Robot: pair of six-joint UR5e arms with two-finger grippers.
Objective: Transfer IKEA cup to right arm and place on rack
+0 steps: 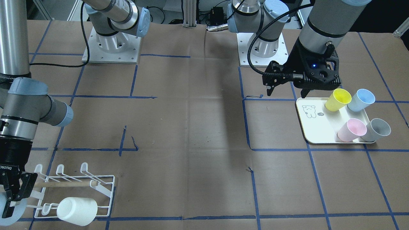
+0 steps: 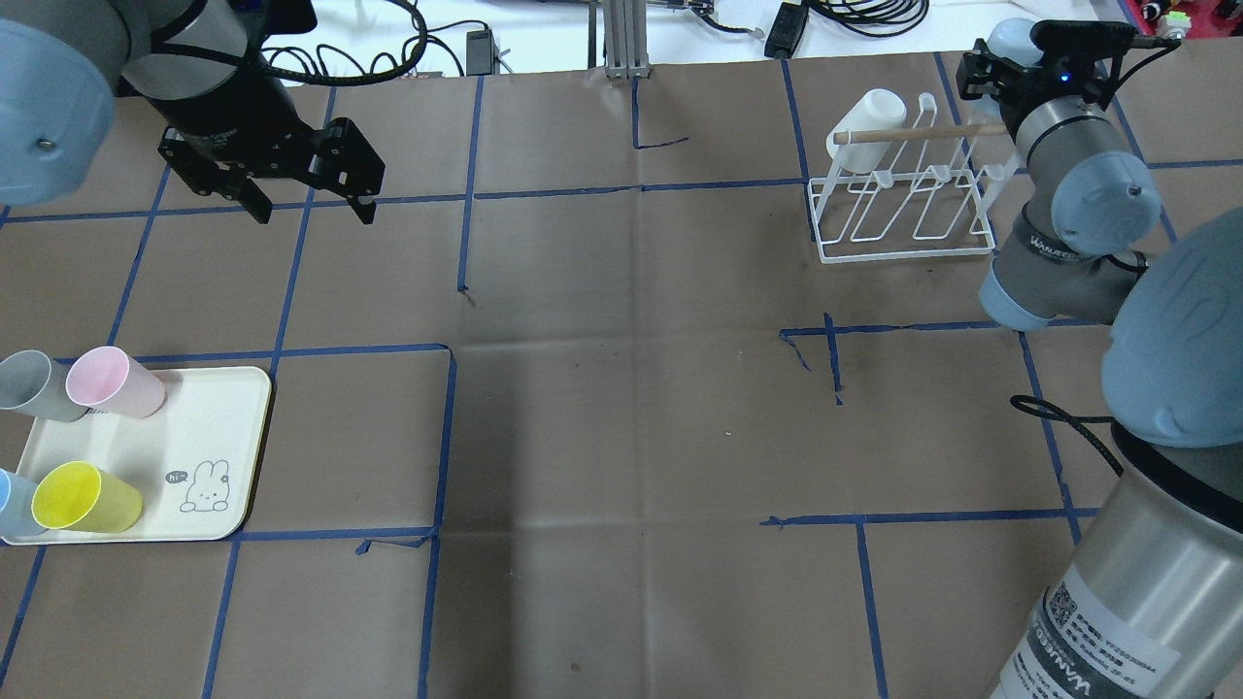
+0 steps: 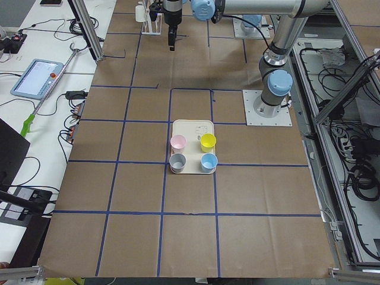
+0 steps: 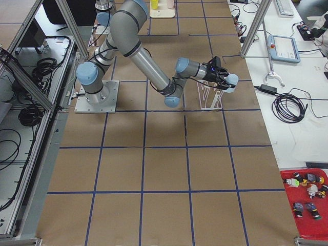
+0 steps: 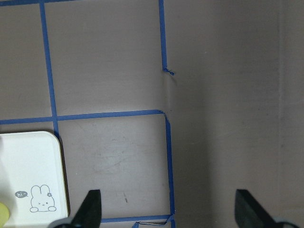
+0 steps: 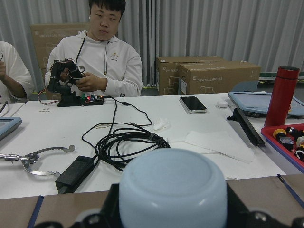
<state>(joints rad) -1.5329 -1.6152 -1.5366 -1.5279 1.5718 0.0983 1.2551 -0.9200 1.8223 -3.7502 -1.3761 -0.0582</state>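
Handover judged complete: pale blue cup [image 6: 172, 190] is held in right gripper [image 1: 12, 199] beside rack [image 1: 64, 184]; placement outstanding. Left gripper [image 2: 314, 206] is spread, empty.

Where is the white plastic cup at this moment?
In the overhead exterior view, the white plastic cup sits tilted at the left end of the white wire rack, at the view's upper right, near its wooden dowel.
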